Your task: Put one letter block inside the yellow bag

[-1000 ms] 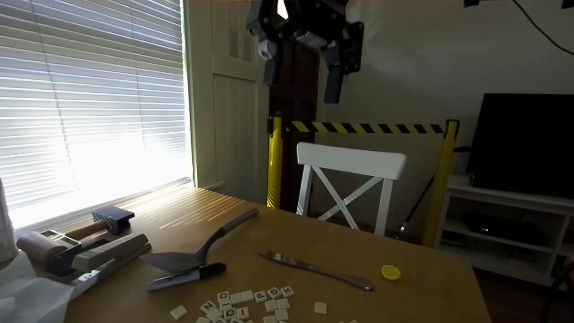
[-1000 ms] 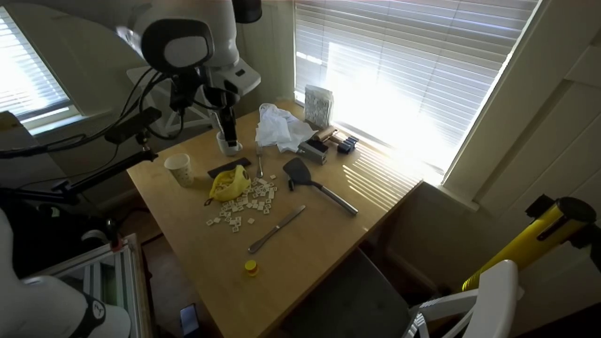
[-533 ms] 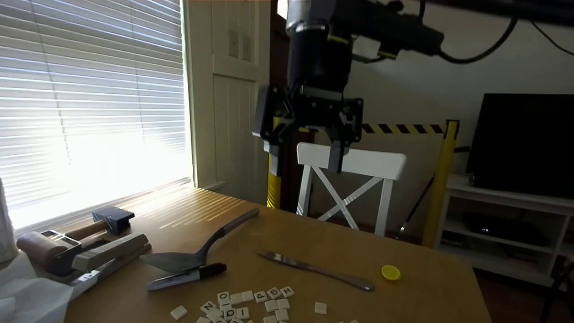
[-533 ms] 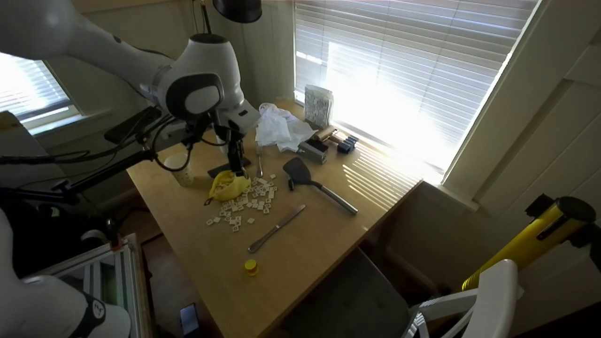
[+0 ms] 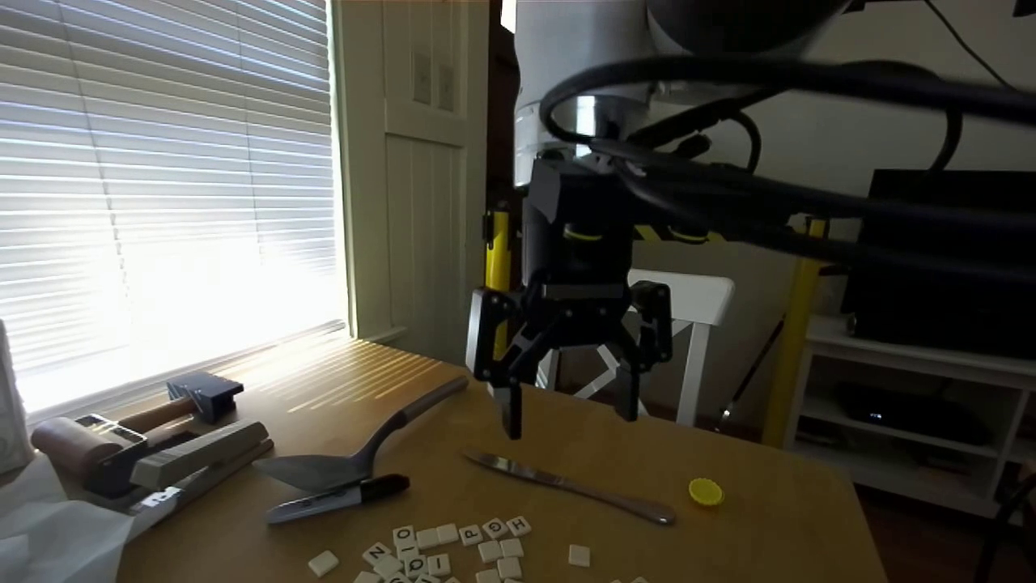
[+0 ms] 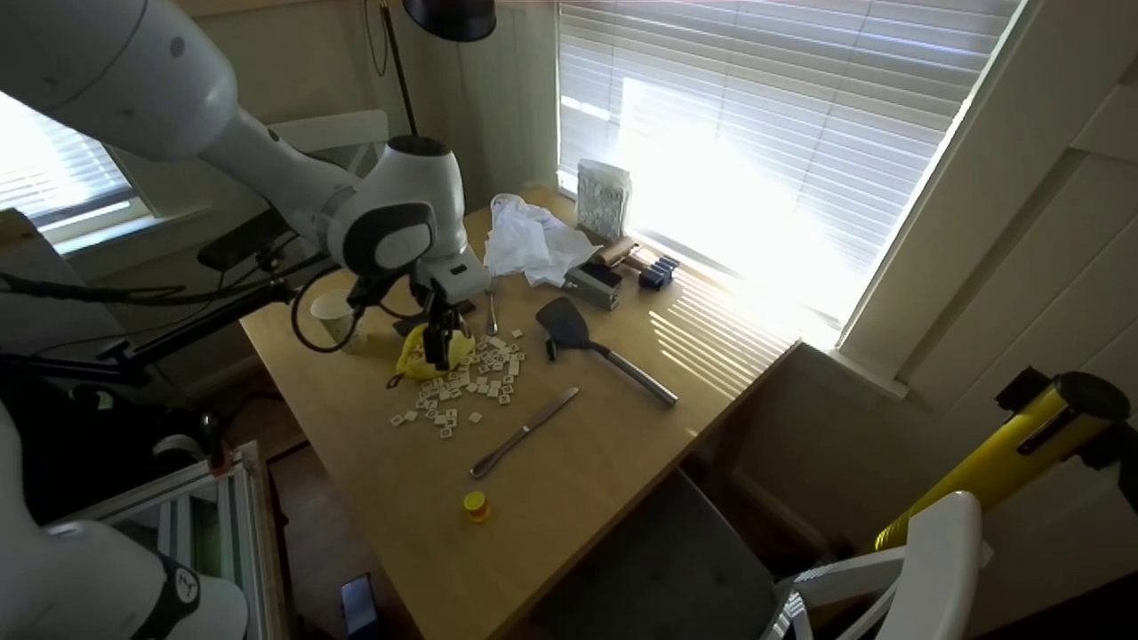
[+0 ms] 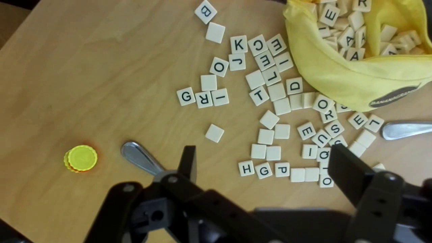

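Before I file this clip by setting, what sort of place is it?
Probably a dining or living room in a home, judging by the wooden table, the slatted window blinds and, in the background, what looks like a TV.

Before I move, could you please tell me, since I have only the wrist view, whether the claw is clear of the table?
Observer: Yes, in an exterior view the claw hangs above the table.
Operator: Thank you. Is there anything near the yellow bag that lies outside my picture?
Observer: Yes, a pale cup shows near it in an exterior view.
Operator: I see only the handle end of the knife; where does its blade point, please?
Observer: Toward the spatula, in both exterior views.
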`<control>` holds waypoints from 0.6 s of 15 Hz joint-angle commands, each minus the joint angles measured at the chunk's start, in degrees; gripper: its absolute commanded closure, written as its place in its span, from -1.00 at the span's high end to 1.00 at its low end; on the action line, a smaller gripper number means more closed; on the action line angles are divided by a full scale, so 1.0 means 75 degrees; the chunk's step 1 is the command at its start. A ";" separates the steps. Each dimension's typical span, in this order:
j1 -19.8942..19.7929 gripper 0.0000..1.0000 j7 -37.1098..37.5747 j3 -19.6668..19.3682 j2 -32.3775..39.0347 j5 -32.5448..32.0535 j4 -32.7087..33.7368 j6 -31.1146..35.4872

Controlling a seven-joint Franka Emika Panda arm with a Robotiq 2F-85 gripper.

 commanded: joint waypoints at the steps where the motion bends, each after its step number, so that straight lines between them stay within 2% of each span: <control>1: 0.0168 1.00 -0.0051 -0.0181 -0.0032 0.0044 0.0007 -0.0023; 4: 0.0159 1.00 -0.0060 -0.0194 -0.0082 0.0040 0.0011 -0.0023; 7: 0.0306 1.00 0.0592 -0.0103 0.0552 0.0483 0.0086 0.0374; 9: 0.0571 1.00 0.1166 -0.0071 0.0996 0.0456 0.0199 0.0633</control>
